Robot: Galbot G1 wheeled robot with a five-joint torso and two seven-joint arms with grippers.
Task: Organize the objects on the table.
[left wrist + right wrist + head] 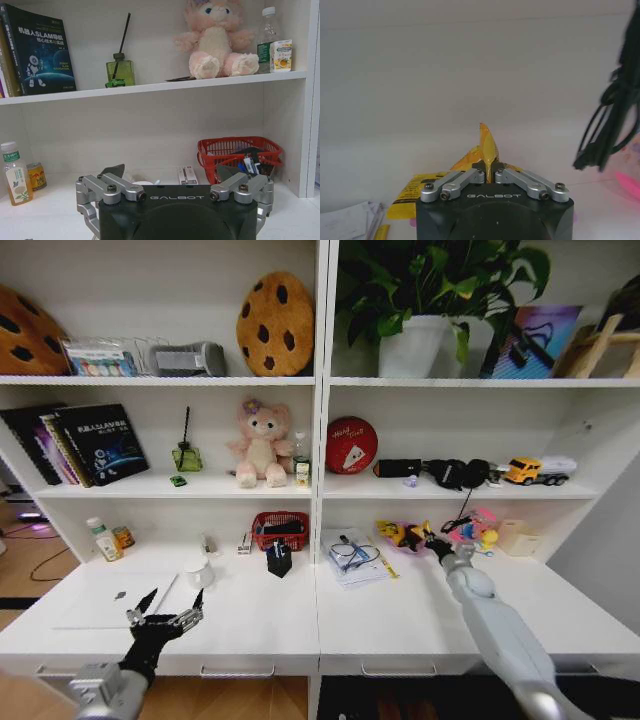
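at the back right of the table [420, 625], our right gripper [432, 544] is pinched shut on a yellow wrapper [487, 145] — its jaws meet on the upright fold, right among the small heap of toys [478, 528] against the wall. we judge this the pick-up step for that packet; next it needs lifting straight up, clear of the black cable [605, 125] hanging just beside it, before carrying it anywhere. our left gripper [165, 615] hovers high over the front left of the table with fingers spread wide, holding nothing, near the laptop [115, 600] lying flat there.

counting: one laptop, one black holder [279, 558] with pens in front of the red basket [280, 530], one mug [199, 573], one green car [178, 480] — on the shelf, not the table.
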